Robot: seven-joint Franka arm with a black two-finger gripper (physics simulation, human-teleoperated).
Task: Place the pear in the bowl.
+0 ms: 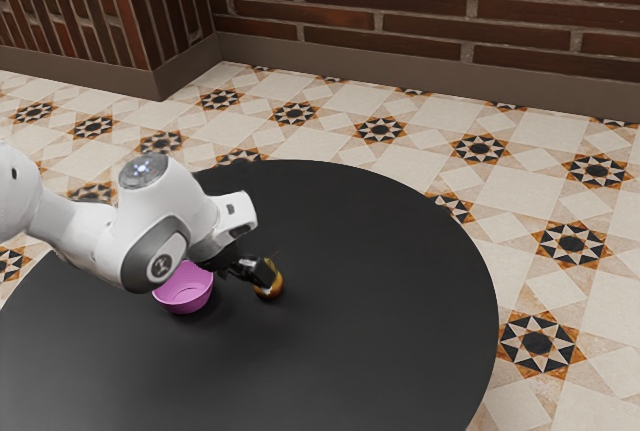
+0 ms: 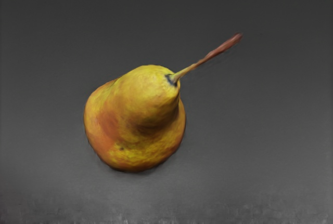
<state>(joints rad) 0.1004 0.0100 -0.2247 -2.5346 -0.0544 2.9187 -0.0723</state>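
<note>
Start with what is nearest the tool [image 1: 264,273]: the pear [image 2: 136,122], left of centre in the wrist view, sits on the counter [image 1: 370,341] with its stem slanting up and out to one side. In the exterior view the tool overlaps it, just below and left of the middle of the frame; you can't tell from here whether the tool is spread or pinched, so confirm that before you squeeze or lift. The step looks to be the grasp: centre over the round body, keep off the stem, and close gently, since the tapering top could slip. Farther out, toward the exterior view's left, the pink bowl [image 1: 186,305] stands near, partly behind the arm [image 1: 155,221]; lift clear of its rim before you swing across.
</note>
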